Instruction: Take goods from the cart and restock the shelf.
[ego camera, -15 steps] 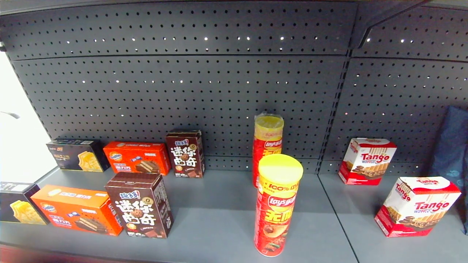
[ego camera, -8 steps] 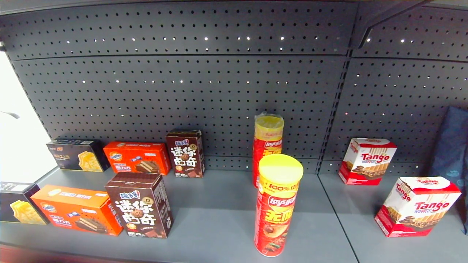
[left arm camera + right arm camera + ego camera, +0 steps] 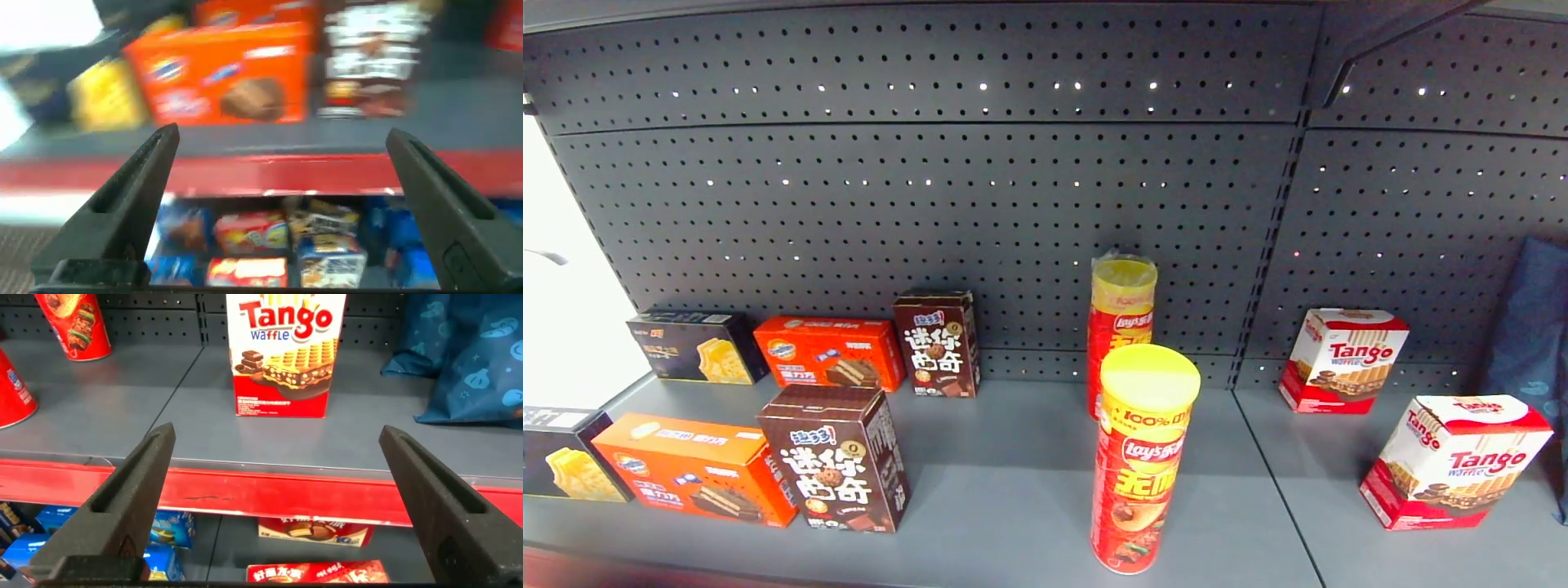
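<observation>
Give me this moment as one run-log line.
left pincer: open, empty, facing orange box | right pincer: open, empty, facing wafer box | shelf: front chip can upright

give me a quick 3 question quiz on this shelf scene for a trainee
1. True or false: the front chip can lies on its side.
2. The front wafer box stands at the shelf's: A left end, B middle, C right end.
3. Fill in: the left pincer is ___ and holds nothing.
Key: 1 false; 2 C; 3 open.
</observation>
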Motion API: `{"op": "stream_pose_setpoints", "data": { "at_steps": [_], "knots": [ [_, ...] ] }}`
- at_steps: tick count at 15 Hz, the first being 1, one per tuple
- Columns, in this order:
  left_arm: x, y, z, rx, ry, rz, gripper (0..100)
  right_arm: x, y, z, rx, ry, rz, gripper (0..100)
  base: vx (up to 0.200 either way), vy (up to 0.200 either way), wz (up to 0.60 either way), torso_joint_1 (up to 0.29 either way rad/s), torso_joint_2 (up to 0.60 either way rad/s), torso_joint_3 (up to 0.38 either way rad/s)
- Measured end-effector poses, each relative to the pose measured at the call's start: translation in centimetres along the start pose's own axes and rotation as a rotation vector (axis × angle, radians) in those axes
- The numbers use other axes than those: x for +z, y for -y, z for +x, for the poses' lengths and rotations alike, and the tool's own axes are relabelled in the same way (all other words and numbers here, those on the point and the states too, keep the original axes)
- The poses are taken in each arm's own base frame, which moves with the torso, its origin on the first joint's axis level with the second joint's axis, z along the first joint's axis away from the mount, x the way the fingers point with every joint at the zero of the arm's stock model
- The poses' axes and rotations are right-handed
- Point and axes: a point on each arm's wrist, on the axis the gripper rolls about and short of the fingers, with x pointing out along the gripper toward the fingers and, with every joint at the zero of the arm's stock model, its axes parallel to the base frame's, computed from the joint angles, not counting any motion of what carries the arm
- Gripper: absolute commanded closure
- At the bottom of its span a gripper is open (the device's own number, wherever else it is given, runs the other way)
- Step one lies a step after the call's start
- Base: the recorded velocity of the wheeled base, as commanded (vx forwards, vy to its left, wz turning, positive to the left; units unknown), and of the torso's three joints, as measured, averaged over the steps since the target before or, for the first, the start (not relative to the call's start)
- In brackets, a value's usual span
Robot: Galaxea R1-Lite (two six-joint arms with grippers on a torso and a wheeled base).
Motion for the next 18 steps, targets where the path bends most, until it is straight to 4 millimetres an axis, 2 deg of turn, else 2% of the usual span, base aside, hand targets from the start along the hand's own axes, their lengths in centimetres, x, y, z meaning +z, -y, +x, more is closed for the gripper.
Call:
{"op": "stream_pose_setpoints", "data": {
  "at_steps": [1,4,8,18],
  "knots": [
    [-0.17,-0.04,0.04,0.023,-0.006,-0.016,0,-0.02,0.00,0.00,0.001,-0.001,0.000,0,0.000,0.000,0.00,0.000,0.00,0.000],
    [-0.34,0.36,0.07,-0.155,-0.004,0.020,0,-0.02,0.00,0.00,0.001,-0.001,0.000,0,0.000,0.000,0.00,0.000,0.00,0.000],
    [-0.38,0.11,0.13,-0.050,-0.013,-0.043,0,-0.02,0.00,0.00,0.001,-0.001,0.000,0,0.000,0.000,0.00,0.000,0.00,0.000],
    [-0.37,-0.05,0.13,0.022,-0.014,-0.052,0,0.02,0.00,-0.01,0.000,0.000,0.001,0,0.000,0.000,0.00,0.000,0.00,0.000]
  ]
}}
